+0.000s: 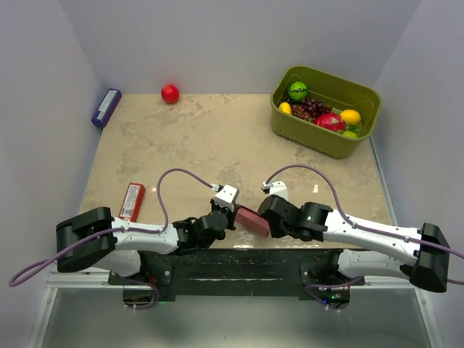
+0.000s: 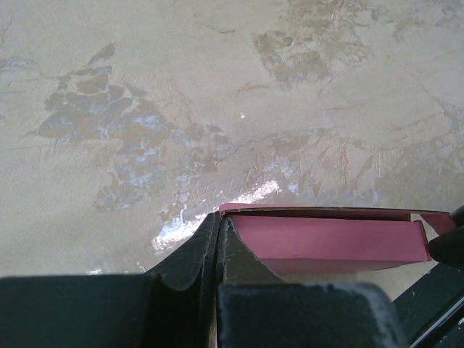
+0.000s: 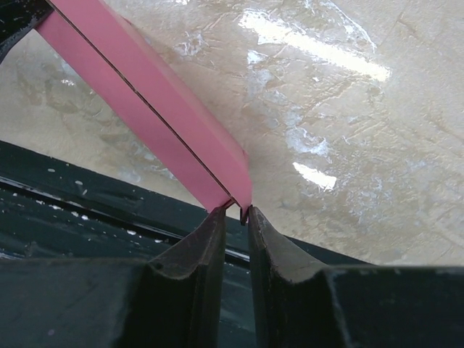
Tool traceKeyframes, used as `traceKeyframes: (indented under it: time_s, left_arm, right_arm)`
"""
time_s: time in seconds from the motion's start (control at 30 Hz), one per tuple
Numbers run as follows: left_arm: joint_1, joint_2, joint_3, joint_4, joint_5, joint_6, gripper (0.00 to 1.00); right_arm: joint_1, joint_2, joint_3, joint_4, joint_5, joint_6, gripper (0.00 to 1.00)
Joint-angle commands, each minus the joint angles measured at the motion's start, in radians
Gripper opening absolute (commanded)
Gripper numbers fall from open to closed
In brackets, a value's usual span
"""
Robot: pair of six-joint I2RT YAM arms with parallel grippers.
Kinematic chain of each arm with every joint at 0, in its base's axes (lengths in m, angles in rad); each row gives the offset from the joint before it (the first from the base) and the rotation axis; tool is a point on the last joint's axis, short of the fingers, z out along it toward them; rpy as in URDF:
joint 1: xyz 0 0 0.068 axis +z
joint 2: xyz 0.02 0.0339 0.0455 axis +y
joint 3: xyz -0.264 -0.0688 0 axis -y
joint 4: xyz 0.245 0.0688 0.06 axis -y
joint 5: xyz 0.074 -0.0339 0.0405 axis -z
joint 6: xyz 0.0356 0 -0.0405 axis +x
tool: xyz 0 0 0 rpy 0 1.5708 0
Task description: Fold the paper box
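Note:
The pink paper box (image 1: 252, 218) is held by my left gripper alone just above the table's near edge. In the left wrist view the box (image 2: 333, 243) shows as a partly folded shell, and my left gripper (image 2: 220, 217) is shut on its left edge. In the right wrist view the box (image 3: 152, 109) runs up to the left as a long folded strip, and my right gripper (image 3: 236, 210) is partly open at its lower end. From above, my left gripper (image 1: 233, 214) and right gripper (image 1: 267, 221) face each other across the box.
A red flat packet (image 1: 132, 201) lies at the left. A purple box (image 1: 106, 107) and a red ball (image 1: 170, 93) sit at the back left. A green basket (image 1: 357, 90) of toy fruit stands at the back right. The black base rail (image 1: 239, 262) is below the box.

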Motion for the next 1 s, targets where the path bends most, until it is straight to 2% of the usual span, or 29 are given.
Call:
traceKeyframes:
  time_s: [0.0,0.37,0.63,0.97]
  left_arm:
    - [-0.013,0.046,-0.048,-0.236,0.044,0.005,0.00]
    - [-0.013,0.041,-0.053,-0.230,0.050,0.008,0.00]
    - [-0.014,0.041,-0.056,-0.224,0.056,0.013,0.00]
    - [-0.014,0.033,-0.057,-0.227,0.056,0.013,0.00]
  right_arm:
    - [0.012,0.014,0.021,-0.030,0.050,0.045,0.23]
    - [0.061,0.042,0.049,-0.063,0.125,0.085,0.18]
    - [0.058,0.040,0.092,-0.100,0.194,0.082,0.26]
    - [0.059,0.011,0.063,-0.010,0.102,-0.030,0.27]
